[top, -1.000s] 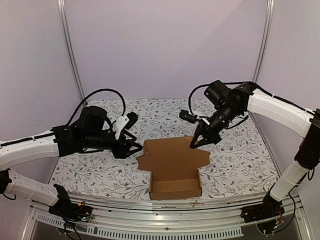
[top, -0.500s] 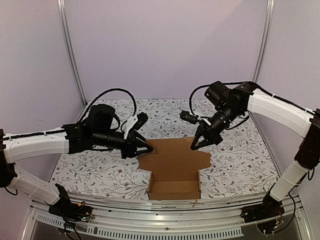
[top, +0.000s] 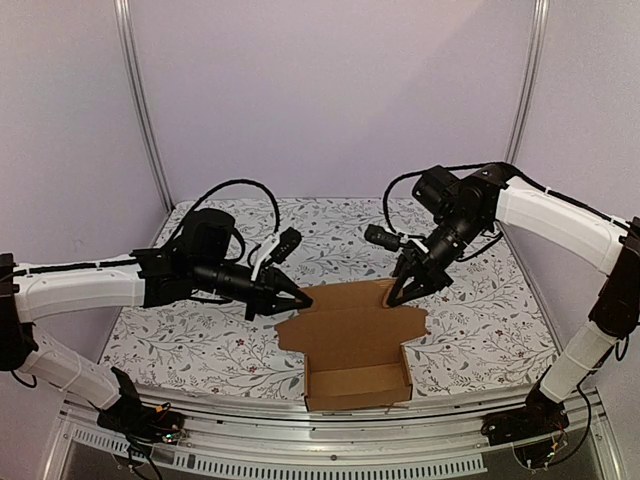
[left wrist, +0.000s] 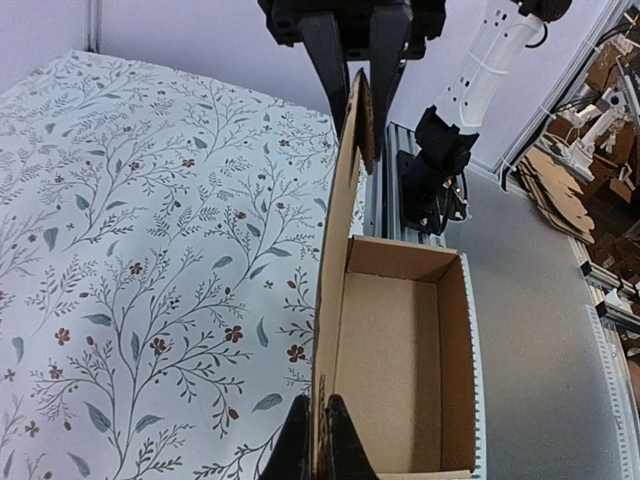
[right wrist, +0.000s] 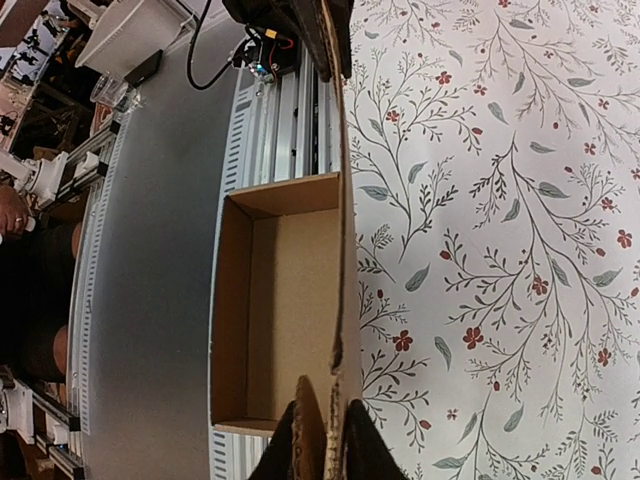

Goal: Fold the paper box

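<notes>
the paper box [top: 355, 385] sits at the near edge of the counter [top: 480, 320], tray formed, lid flap [top: 350, 320] open behind it. my left fingers [left wrist: 292, 450] and right fingers [right wrist: 288, 445] each pinch a far corner of that flap, nearly closed. lid-closing step, i judge; next the right lets go of the flap while the left keeps hold.

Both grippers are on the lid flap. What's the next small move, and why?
Probably open the right gripper and draw it off the lid flap: the left gripper and right gripper each pinch a far corner, and the tray stands uncovered.
</notes>
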Robot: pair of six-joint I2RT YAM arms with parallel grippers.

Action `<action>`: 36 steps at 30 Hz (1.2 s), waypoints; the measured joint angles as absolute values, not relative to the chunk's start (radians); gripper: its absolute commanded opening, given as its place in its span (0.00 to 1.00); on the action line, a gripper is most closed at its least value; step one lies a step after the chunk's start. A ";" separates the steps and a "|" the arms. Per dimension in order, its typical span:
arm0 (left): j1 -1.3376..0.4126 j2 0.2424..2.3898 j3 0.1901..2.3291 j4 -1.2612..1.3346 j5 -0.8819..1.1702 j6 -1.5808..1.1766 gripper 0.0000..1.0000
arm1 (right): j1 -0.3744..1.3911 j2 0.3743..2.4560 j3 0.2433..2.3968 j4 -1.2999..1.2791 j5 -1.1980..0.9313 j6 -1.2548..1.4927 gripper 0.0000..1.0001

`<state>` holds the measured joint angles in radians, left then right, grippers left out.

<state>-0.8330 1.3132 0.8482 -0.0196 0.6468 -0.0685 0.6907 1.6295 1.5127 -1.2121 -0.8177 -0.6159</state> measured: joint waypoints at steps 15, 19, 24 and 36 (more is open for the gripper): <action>-0.879 1.315 0.912 -0.142 0.607 0.023 0.00 | 0.780 1.677 1.779 -1.284 -0.541 -0.616 0.40; -0.889 1.315 0.924 -0.162 0.593 0.038 0.00 | 0.805 1.744 1.815 -1.306 -0.486 -0.615 0.38; -0.890 1.315 0.927 -0.183 0.574 0.050 0.00 | 0.826 1.788 1.822 -1.329 -0.456 -0.618 0.23; -0.896 1.281 0.904 -0.154 0.401 0.012 0.61 | 0.832 1.804 1.830 -1.343 -0.452 -0.625 0.00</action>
<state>-0.8959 1.2808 0.9043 -0.1535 0.4011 0.0116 0.8322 1.8038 1.8301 -1.3430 -0.4519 -0.6254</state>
